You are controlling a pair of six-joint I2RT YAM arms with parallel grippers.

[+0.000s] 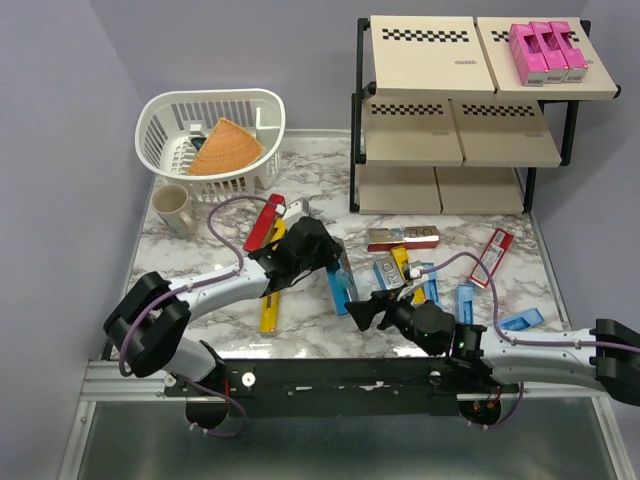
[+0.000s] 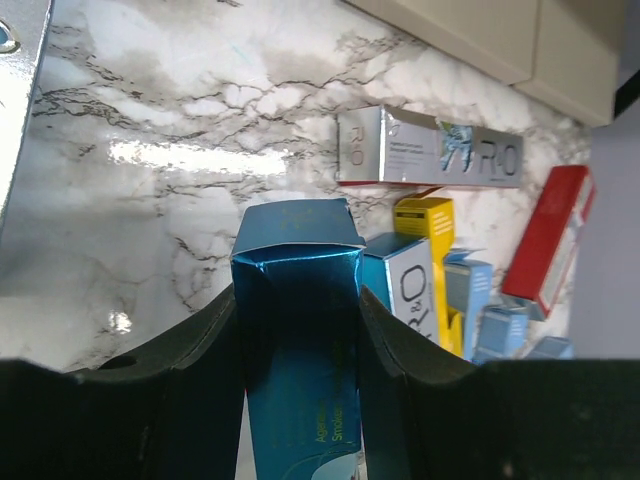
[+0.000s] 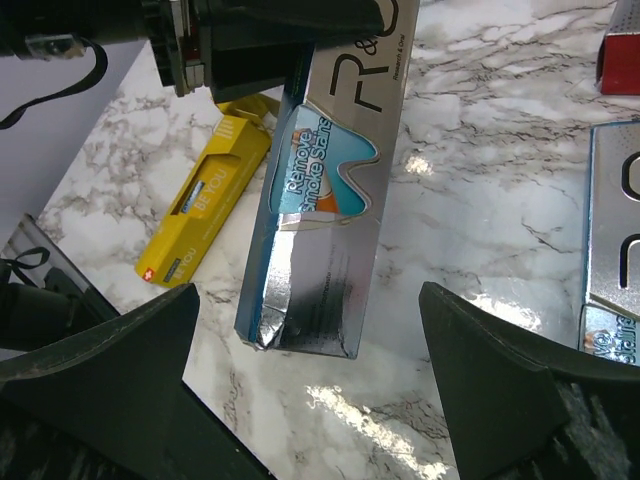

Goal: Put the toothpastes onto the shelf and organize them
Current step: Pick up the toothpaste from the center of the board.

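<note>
My left gripper [image 1: 325, 262] is shut on a shiny silver-blue toothpaste carton [image 2: 300, 300], both jaws pressed against its sides near the far end. That carton [image 1: 342, 285] reaches towards my right gripper [image 1: 365, 312], which stands open just short of the carton's dented near end [image 3: 320, 300]. More toothpastes lie loose on the marble: a red one [image 1: 264, 222], a yellow one [image 1: 272, 312], a silver one [image 1: 405, 238], another red one [image 1: 493, 257] and light blue ones [image 1: 465, 300]. Three pink cartons [image 1: 546, 52] stand on the top tier of the shelf [image 1: 460, 100] at the back right.
A white plastic basket [image 1: 165, 125] holding an orange woven cone [image 1: 225, 150] sits at the back left, with a mug [image 1: 175, 210] in front of it. The table's near edge carries the black arm rail [image 1: 340, 380].
</note>
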